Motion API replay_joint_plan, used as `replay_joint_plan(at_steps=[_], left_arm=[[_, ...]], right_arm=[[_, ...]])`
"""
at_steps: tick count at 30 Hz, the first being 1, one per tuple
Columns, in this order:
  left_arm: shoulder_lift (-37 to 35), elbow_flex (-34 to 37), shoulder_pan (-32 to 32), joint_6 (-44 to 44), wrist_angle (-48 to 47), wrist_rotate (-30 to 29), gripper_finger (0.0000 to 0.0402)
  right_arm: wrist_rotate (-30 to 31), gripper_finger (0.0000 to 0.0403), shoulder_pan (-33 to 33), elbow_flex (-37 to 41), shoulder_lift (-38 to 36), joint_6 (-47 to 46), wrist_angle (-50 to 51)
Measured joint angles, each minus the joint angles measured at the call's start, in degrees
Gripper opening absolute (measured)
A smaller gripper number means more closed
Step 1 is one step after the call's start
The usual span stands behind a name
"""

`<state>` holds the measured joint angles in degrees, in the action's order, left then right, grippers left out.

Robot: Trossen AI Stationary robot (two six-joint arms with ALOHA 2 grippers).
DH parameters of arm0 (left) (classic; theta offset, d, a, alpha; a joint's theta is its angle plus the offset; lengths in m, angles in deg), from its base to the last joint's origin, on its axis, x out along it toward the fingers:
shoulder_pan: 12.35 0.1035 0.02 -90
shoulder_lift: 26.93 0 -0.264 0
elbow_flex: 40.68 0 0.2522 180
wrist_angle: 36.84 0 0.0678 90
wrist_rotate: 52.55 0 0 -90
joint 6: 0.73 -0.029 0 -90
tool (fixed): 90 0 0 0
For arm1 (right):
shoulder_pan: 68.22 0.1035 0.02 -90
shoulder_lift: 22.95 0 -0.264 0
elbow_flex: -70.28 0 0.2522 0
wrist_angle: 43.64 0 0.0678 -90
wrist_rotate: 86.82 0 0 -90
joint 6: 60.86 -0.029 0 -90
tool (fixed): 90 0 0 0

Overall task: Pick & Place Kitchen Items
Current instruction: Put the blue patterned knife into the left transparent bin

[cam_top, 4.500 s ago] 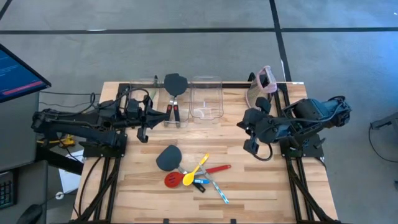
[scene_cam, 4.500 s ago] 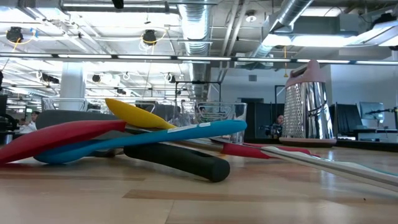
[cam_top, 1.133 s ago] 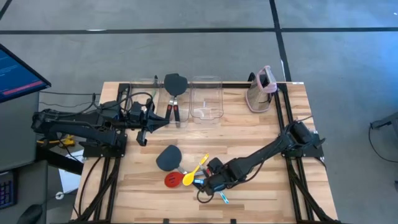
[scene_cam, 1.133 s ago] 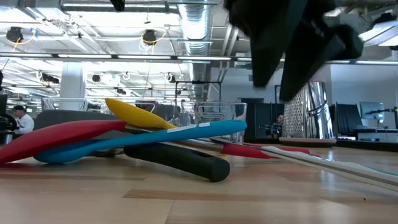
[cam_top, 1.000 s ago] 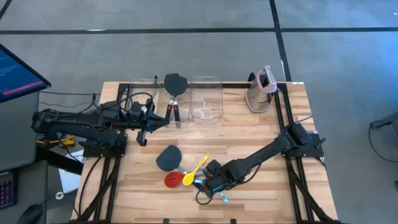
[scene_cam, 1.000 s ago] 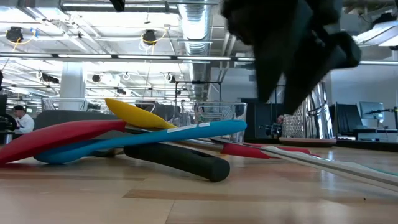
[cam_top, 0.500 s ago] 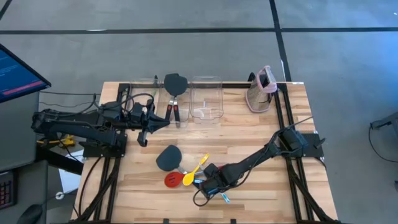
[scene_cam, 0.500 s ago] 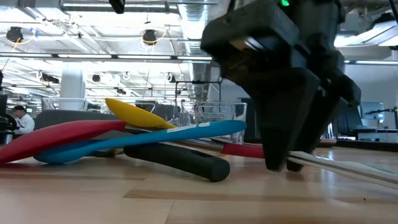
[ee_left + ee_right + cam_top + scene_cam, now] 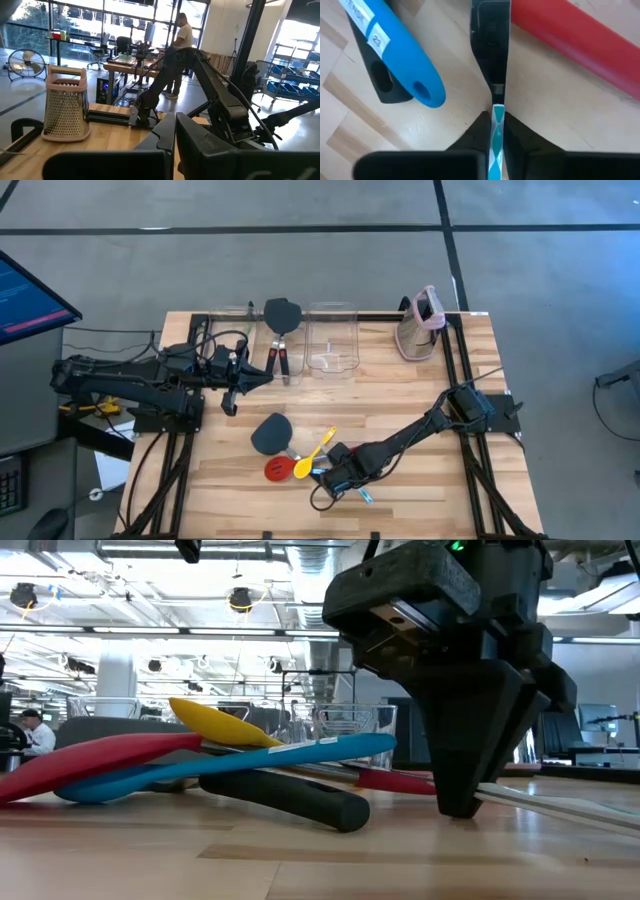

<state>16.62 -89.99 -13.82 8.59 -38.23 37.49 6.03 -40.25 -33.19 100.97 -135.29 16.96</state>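
Observation:
A pile of utensils lies at the table's near middle: a dark spatula (image 9: 269,433), a red slotted spoon (image 9: 277,469), a yellow spoon (image 9: 318,450), a blue spoon (image 9: 400,55) and a red handle (image 9: 570,45). A thin silvery tool with a teal handle (image 9: 491,55) lies flat beside them. My right gripper (image 9: 345,485) stands over it, pointing down, shut on it. My left gripper (image 9: 260,372) hangs shut and level over the table's far left. My right gripper pinches the thin tool's teal-striped handle (image 9: 498,122) between its two fingers (image 9: 475,135), close to where the handle meets the silvery blade. The fingers come from above, pointing down, and lie across the tool. The tool lies flat on the table (image 9: 540,806).
Clear bins (image 9: 332,338) line the far edge; two spatulas (image 9: 281,320) lie in and over the middle one. A metal grater with a pink top (image 9: 420,320) stands at the far right. Bare wood lies along the near edge and right of the pile.
My right gripper has come down onto the table at the right end of the pile and has shut on the thin tool. The utensils lie where they were.

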Motion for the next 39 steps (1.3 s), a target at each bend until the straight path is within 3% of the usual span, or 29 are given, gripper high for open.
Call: replay_joint_plan(at_steps=[14,24,30,39], left_arm=[[0.0,0.0,0.04,-0.02,0.01,0.0,0.0002],[0.0,0.0,0.04,-0.02,0.03,0.0,0.0002],[0.0,0.0,0.04,-0.02,0.03,0.0,0.0002],[0.0,-0.02,0.04,-0.02,0.1,0.0,0.0002]], right_arm=[[-1.68,0.0019,0.11,-6.7,-0.02,5.11,7.28],[-0.82,0.0019,-0.2,-16.59,-0.02,11.05,21.5],[4.06,0.0019,-1.24,-19.15,-3.05,12.94,25.65],[17.42,0.0019,-5.17,-19.21,-14.15,14.6,26.21]])
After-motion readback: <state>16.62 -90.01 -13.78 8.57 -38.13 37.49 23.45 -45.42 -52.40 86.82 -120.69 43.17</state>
